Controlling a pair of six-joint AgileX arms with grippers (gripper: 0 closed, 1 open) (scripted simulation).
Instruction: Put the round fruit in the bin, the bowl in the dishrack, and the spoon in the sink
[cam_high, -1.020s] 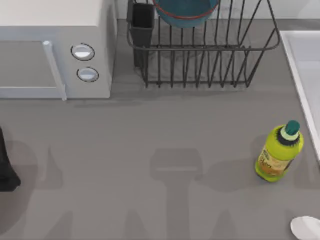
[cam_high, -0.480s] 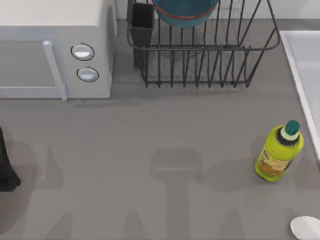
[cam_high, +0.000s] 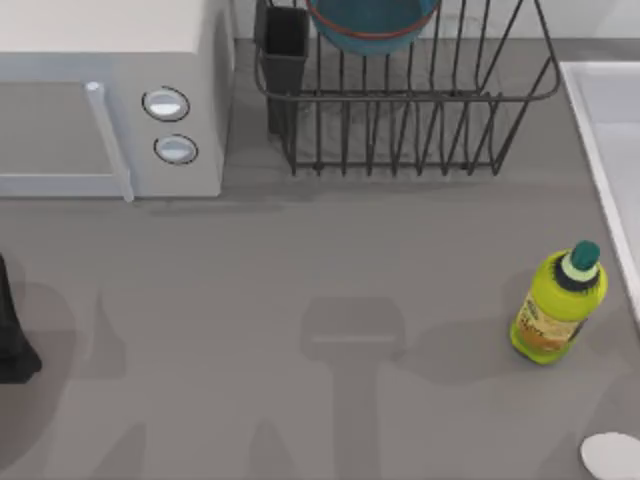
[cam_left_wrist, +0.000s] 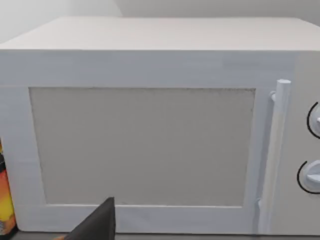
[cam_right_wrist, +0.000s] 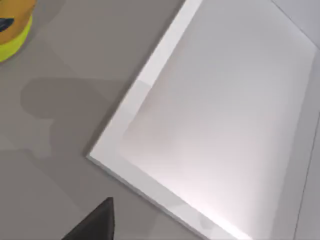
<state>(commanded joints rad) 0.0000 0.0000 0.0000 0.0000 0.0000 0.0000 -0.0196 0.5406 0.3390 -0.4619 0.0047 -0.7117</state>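
Up at the back of the table, your blue bowl (cam_high: 372, 22) already sits in the dishrack (cam_high: 405, 95), so that part looks done. The spoon (cam_high: 612, 456), cut off by the picture's edge, lies at the near right corner, close to the yellow-green bottle (cam_high: 557, 305). You want it in the sink (cam_right_wrist: 225, 115), whose white rim runs along the right edge. Watch out: if your right arm swings toward the spoon, it could knock the bottle over. The spoon is thin and flat, so it could slip from a pinch. A dark piece of your left arm (cam_high: 12, 330) rests at the left edge, by the microwave (cam_left_wrist: 150, 125). You cannot tell if either gripper's jaws are wide or narrow. I can't say where the round fruit and the bin are
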